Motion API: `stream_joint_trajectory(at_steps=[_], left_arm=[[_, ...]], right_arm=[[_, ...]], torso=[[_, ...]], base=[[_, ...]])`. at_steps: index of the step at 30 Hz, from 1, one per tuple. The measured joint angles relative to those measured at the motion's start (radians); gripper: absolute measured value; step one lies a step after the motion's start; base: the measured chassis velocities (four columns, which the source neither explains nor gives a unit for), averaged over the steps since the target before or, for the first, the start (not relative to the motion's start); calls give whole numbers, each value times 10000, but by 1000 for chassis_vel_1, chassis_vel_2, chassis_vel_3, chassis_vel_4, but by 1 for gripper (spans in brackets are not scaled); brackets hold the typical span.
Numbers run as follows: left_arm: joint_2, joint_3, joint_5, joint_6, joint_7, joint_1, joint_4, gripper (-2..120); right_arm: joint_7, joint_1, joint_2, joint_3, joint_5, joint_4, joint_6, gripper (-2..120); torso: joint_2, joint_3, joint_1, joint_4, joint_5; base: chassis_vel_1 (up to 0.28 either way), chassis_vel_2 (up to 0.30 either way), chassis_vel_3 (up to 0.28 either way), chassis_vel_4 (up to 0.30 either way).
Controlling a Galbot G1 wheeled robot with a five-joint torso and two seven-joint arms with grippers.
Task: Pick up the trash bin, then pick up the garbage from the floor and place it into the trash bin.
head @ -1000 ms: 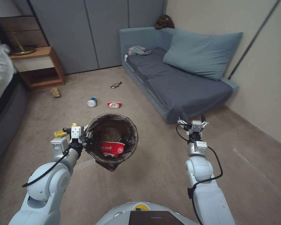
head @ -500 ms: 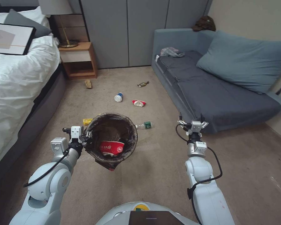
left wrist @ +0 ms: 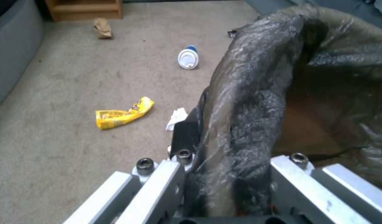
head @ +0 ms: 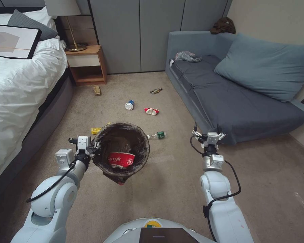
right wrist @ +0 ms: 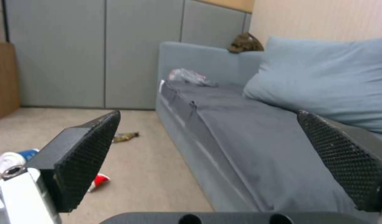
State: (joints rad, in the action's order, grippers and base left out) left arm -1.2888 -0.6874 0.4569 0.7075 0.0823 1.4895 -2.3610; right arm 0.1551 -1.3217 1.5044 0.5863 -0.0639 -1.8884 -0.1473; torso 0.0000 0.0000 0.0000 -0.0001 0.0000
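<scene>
The left gripper [head: 95, 146] is clamped on the rim of the bin [head: 122, 152], its fingers [left wrist: 187, 137] pinching the dark bag [left wrist: 249, 93] folded over that rim, one finger outside the wall and the other hidden inside. The bin is held off the floor [head: 172, 182] in front of the robot's left side, mouth upward. Inside it lie a crushed red cup [head: 121, 159] and crumpled clear plastic [head: 123, 145]. The right gripper [head: 208, 134] is held in the air to the right, near the front corner of the sofa [head: 233, 104], its fingers [right wrist: 87, 155] spread wide apart with nothing between them. Garbage on the carpet: a yellow wrapper [head: 96, 130] just left of the bin, with a small white scrap [left wrist: 176, 117] beside it near the gripper; a clear bottle [head: 157, 135] with a green label just right of the bin; farther off, a blue-white cup [head: 129, 105] and a flattened red-white cup [head: 151, 111] lying near each other; beyond these, a shiny wrapper [head: 155, 90] near the sofa base and a brown paper wad [head: 97, 89] before the nightstand [head: 86, 65]. A bed [head: 20, 87] with white covers lies along the left side. On the sofa seat rests a crumpled pale bag [head: 187, 56].
</scene>
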Motion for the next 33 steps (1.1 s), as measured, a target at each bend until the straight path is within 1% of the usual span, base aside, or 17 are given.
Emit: stream_joint_trajectory(at_steps=[9, 24, 33], left_arm=[[46, 8, -5, -36, -12, 3, -51, 5], [10, -15, -20, -34, -60, 56, -140, 5], [1, -19, -40, -34, -87, 23, -139, 5]], right_arm=[[-455, -296, -11, 146, 83, -113, -160, 100], [-674, -374, -41, 183, 158, -193, -49, 100], [-705, -384, -55, 226, 179, -215, -32, 100]], torso=[[0, 0, 0, 0, 0], [0, -1, -1, 1, 0], [0, 1, 0, 2, 1]], base=[[0, 0, 0, 0], [0, 0, 0, 0], [-102, 108, 102, -90]])
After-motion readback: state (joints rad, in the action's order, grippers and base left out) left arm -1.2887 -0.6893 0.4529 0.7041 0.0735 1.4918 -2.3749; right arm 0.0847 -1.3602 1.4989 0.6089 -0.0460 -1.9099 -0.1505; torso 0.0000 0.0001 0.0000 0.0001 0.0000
